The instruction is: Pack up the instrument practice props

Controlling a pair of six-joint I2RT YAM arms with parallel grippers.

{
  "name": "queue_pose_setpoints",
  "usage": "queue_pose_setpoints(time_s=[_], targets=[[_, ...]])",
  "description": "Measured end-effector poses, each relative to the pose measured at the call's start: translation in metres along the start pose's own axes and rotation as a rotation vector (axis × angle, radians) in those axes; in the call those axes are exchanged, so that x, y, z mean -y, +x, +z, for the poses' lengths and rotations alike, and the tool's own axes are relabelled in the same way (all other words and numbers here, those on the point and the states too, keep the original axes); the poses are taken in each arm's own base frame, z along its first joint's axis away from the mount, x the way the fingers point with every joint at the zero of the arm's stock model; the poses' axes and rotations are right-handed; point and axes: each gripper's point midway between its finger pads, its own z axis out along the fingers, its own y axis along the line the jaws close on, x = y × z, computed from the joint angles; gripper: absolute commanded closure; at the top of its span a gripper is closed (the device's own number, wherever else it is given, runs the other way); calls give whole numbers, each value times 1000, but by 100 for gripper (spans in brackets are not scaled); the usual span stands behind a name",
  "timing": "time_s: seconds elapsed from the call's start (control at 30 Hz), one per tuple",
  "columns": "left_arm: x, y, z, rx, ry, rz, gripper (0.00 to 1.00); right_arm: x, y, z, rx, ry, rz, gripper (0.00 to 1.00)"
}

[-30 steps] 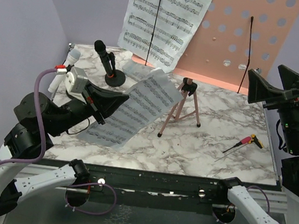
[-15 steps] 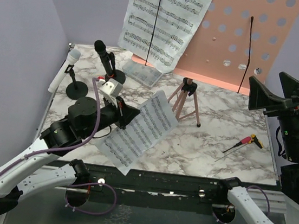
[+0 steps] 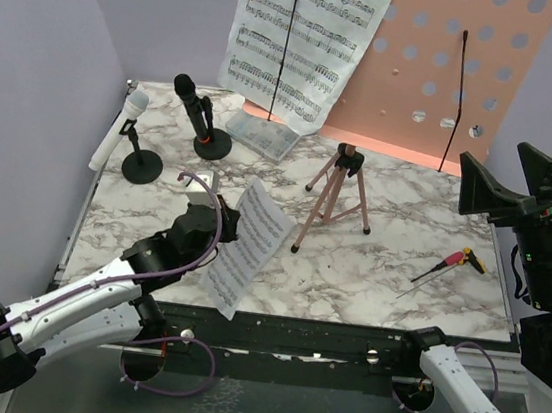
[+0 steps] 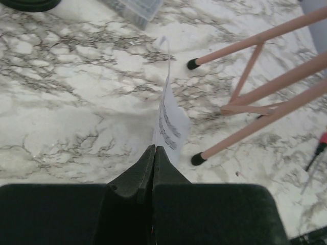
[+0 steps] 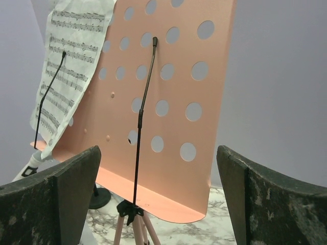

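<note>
Clenched tight together, the left fingers [image 4: 137, 176] pinch one edge of a sheet-music page [image 3: 246, 245], which stands on end over the counter [image 3: 388, 281] just left of the pink tripod [image 3: 335, 199]. Behind the tripod a pink perforated board [image 3: 475, 60] stands upright with more printed pages [image 3: 308, 29] on its left half. Well left of the tripod, a black microphone [image 3: 193, 101] and a white microphone [image 3: 119, 132] sit tilted in round-based holders [image 3: 213, 143]. Far to the tripod's right, the right fingers [image 5: 66, 189] hang raised and spread wide, holding nothing.
</note>
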Motion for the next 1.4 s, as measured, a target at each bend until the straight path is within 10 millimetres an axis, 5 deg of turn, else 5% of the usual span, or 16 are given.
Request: queue_pose_setpoints(time_s=[0.17,0.4,0.77,1.03,1.4], targets=[[-36,13,21,55,-163,-5,100,1,4,-1,-15,-4,-30,0],[-93,-2,48,128,-373,-52,100,3,3,-6,-9,-7,-96,0],[-180,-9,59,73,-657,-32,100,7,6,-32,16,10,-176,0],[-204,-25,63,-62,-757,145,100,14,9,-40,31,33,-242,0],[-233,4,66,-408,-787,500,100,17,19,-38,15,37,-272,0]])
